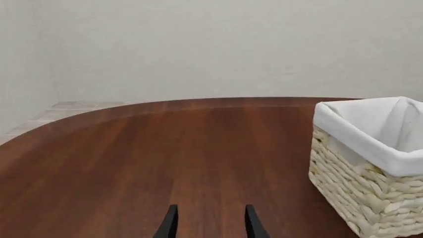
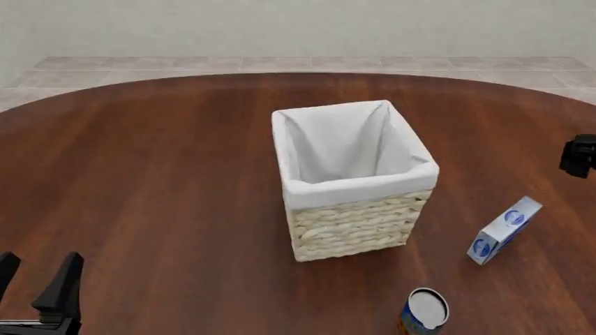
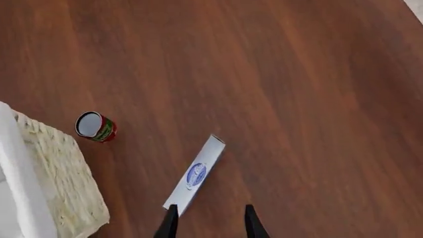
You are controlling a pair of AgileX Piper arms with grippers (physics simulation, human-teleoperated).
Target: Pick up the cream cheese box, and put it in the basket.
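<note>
Small white carton with blue round logos [image 3: 193, 175]: on brown wooden counter [image 3: 297, 99], just beyond right pincer [image 3: 208, 220], fingers apart, empty.

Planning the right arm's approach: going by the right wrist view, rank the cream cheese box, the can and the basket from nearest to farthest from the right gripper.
From the right gripper:
1. Cream cheese box, just ahead of the fingertips, on the table.
2. Basket, off to one side; its nearest corner lies left of the box's near end.
3. Can, farthest, past the box near the basket's wall.
</note>
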